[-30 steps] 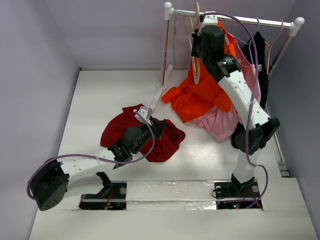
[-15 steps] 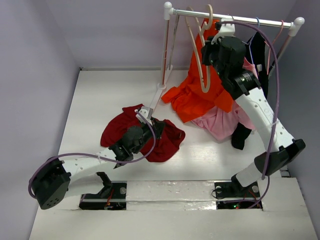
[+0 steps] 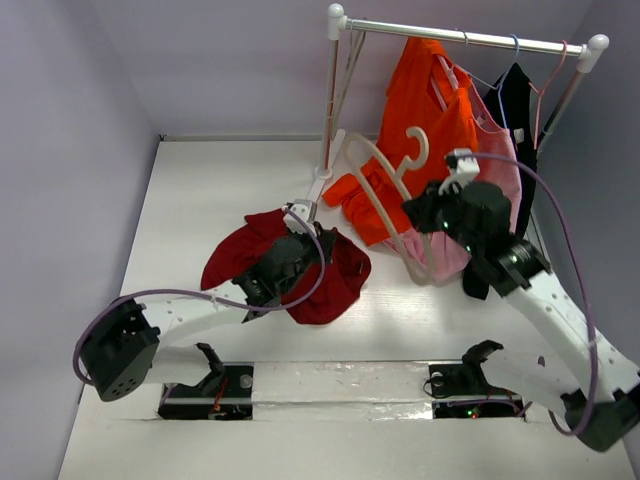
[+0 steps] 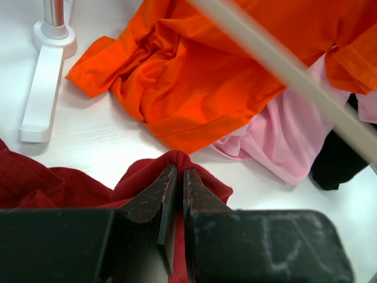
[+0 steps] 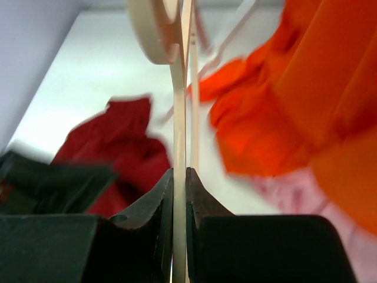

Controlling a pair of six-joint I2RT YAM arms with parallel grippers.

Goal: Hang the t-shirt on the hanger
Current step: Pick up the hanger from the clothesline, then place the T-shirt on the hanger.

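The maroon t-shirt (image 3: pixel 235 262) lies crumpled on the white table, left of centre. My left gripper (image 3: pixel 300 248) is shut on a fold of its edge (image 4: pixel 179 160), which sticks out between the fingertips. My right gripper (image 3: pixel 425 215) is shut on the cream hanger (image 3: pixel 375 180) and holds it in the air in front of the rack, hook up. In the right wrist view the hanger's bar (image 5: pixel 179 147) runs up between the jaws, with the t-shirt (image 5: pixel 121 159) blurred beyond. The hanger's bar (image 4: pixel 294 73) also crosses the left wrist view.
A clothes rack (image 3: pixel 460 38) stands at the back with a bright orange shirt (image 3: pixel 425 110), a pink garment (image 3: pixel 490 150) and a black garment (image 3: pixel 518 110) hanging on it. The orange shirt's hem lies on the table (image 4: pixel 182 76). The rack's white foot (image 4: pixel 41 94) is beside the t-shirt.
My right arm has lifted the cream hanger off the rack rail and brought it down and forward, toward the table's middle. My left gripper has stayed on the t-shirt, shifting slightly right.
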